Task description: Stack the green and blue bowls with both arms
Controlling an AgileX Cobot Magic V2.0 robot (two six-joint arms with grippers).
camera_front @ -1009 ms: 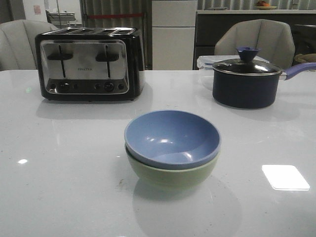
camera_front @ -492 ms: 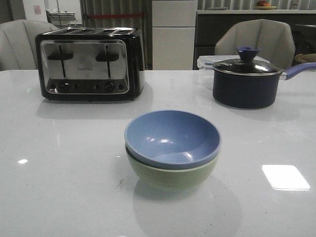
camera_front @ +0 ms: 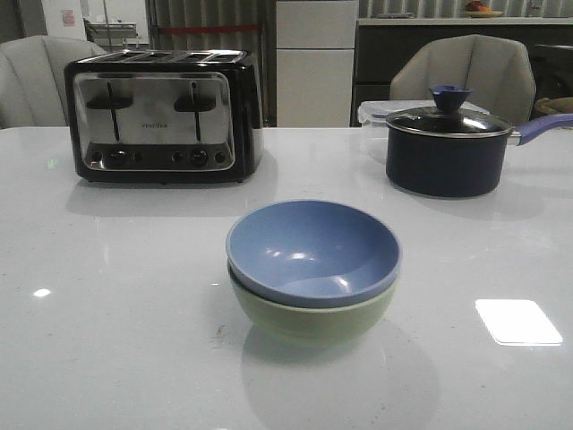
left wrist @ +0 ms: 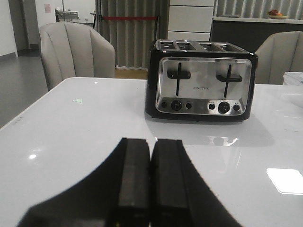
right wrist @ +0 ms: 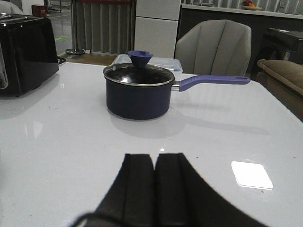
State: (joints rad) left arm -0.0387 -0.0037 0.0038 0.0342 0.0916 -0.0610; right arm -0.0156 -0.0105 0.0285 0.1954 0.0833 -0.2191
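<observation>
A smooth, matte blue bowl (camera_front: 312, 251) sat nested in a matte sage-green bowl (camera_front: 313, 315) on a glossy white worktop (camera_front: 116, 313) that mirrored the ceiling lights. Behind them, the toaster (camera_front: 164, 115) showed a brushed-metal face framed in glossy black plastic. The saucepan (camera_front: 445, 152) had a dark, satin-finished body, a shiny metal rim and a matte blue handle (right wrist: 213, 80). Both closed grippers, left (left wrist: 150, 184) and right (right wrist: 154, 189), looked matte black.

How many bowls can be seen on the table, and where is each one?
2. The blue bowl sits nested inside the green bowl, at the table's middle front. Neither wrist view shows them.
</observation>
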